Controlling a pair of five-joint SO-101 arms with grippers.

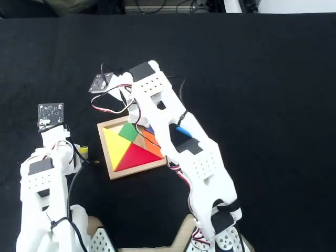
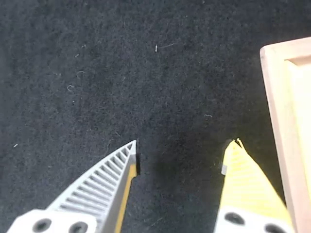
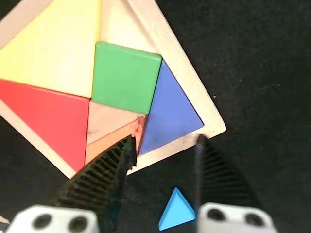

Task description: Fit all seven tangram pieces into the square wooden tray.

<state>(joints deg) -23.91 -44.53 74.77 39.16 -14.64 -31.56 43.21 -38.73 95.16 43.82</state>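
The square wooden tray lies mid-table with a yellow triangle, a green square, a red triangle, an orange piece and a dark blue triangle in it. Bare wood shows beside the green square. My right gripper hangs part open over the tray by the dark blue triangle. A small light blue triangle lies on the cloth outside the tray's right side. My left gripper stands open over bare cloth beside the tray's edge.
Black cloth covers the whole table. The right arm stretches across the tray's right side and hides that edge. The left arm sits at the front left, its gripper just left of the tray.
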